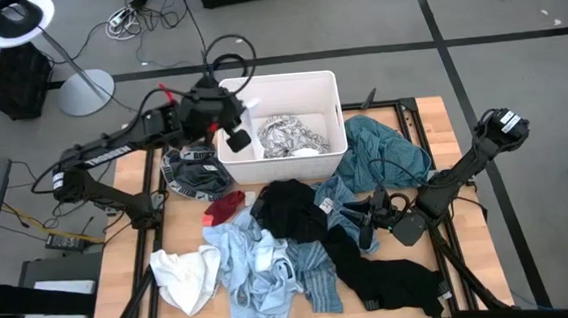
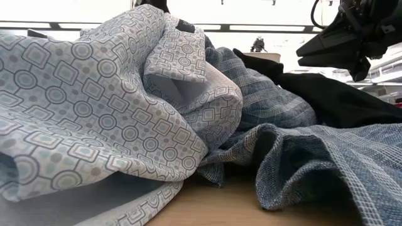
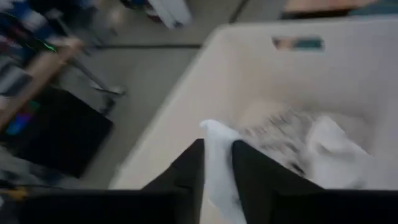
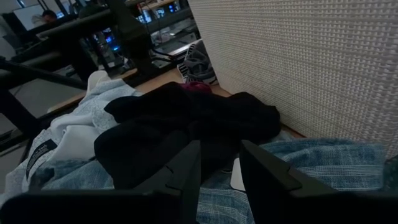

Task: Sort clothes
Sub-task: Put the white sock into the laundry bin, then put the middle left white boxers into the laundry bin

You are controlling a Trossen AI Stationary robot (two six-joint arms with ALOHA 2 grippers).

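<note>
My left gripper [image 1: 236, 136] is over the left end of the white bin [image 1: 329, 86] and is opening on a white garment [image 3: 217, 163]. A white and grey patterned garment [image 1: 288, 137] lies in the bin. My right gripper [image 1: 366, 219] is low over the pile on the table, open and empty. Its fingers [image 4: 186, 169] point at a black garment [image 1: 293, 208], which also shows in the right wrist view [image 4: 180, 124]. On the table also lie light blue [image 1: 261, 266], teal [image 1: 384, 152], white [image 1: 187, 276], small red [image 1: 222, 205] and another black [image 1: 388, 277] garment. My left gripper still has a bunched part of the white garment [image 3: 216, 149] between its two fingers. The fingers slant down over the bin's left end. The cloth stands out beyond the fingertips, over the inside of the bin; how much hangs below is hidden by the gripper.
A dark patterned garment [image 1: 190, 171] lies left of the bin. A blue woven cloth [image 2: 314, 157] and a light patterned cloth [image 2: 94, 113] fill the low view. The bin's wall [image 4: 311, 62] stands close beside my right gripper. Bare wood [image 1: 442, 118] shows at the table's far right.
</note>
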